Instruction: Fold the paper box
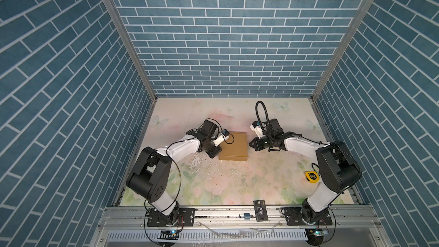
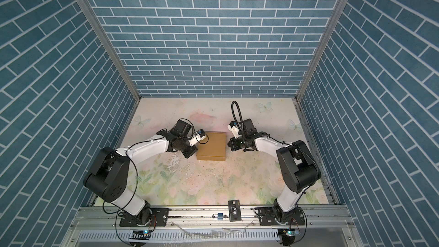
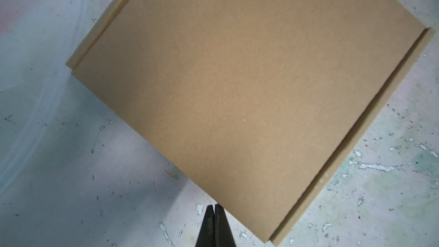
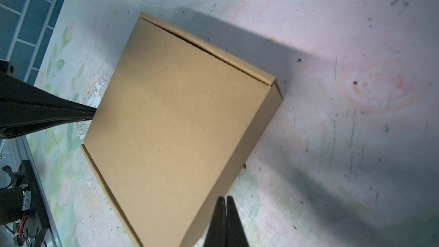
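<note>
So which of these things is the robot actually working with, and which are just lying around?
Part of the job:
- box, closed up flat
- left gripper and right gripper, both shut, one on each side of the box

Just lying about:
- yellow tape measure
- black card
- padlock

Matt tan cardboard paper box point(image 1: 234, 146) on a scuffed, flaking floral tabletop point(image 1: 213, 181).
</note>
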Controlling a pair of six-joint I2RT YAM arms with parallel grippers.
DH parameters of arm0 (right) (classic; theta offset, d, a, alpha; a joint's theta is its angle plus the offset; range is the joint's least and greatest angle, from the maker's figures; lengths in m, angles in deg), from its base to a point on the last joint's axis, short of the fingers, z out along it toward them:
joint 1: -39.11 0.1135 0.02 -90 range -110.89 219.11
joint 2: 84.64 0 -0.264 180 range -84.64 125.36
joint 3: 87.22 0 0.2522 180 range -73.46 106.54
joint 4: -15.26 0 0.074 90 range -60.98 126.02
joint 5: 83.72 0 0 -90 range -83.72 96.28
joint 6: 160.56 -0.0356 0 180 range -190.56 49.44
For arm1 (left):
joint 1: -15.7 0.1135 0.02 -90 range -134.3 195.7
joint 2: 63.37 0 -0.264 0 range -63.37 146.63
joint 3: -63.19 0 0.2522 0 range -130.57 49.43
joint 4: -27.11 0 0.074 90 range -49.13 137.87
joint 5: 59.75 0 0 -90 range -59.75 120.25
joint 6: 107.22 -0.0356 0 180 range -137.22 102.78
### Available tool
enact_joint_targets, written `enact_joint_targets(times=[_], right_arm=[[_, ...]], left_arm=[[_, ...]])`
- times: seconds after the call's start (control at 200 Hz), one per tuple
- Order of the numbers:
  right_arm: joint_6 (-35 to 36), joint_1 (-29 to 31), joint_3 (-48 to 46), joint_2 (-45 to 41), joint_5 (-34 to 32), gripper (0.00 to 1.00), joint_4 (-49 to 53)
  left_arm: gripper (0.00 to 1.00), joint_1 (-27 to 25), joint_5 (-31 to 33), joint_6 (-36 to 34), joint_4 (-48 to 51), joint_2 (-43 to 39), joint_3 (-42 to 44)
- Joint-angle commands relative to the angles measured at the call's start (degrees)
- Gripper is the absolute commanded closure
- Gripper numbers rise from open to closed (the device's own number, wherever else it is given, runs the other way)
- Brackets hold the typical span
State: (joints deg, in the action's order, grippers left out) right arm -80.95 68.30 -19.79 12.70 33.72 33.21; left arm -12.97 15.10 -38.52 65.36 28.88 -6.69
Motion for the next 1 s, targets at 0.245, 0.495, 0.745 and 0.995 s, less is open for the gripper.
enact_joint_targets(times=[0.245,0.495,0.745,0.995], right_arm=[[-0.1,0.5,1.5,1.1,-1.4,0.97,1.4],[1.2,-2.0,0.1,-3.1,-7.0,0.94,2.7],[3.2,-3.2,-1.8,-8.7,-14.6,0.84,2.3],[3.7,-5.5,-7.0,-15.5,-19.0,0.72,-0.2]], left_arm=[[0.98,-0.6,0.6,-1.9,0.2,-2.1,1.1],[0.89,3.1,1.2,-2.2,-1.6,-4.7,1.0],[0.6,6.9,-0.2,-1.3,-3.3,-6.6,1.3],[0.44,12.6,-2.6,-0.4,-5.1,-8.3,3.0]])
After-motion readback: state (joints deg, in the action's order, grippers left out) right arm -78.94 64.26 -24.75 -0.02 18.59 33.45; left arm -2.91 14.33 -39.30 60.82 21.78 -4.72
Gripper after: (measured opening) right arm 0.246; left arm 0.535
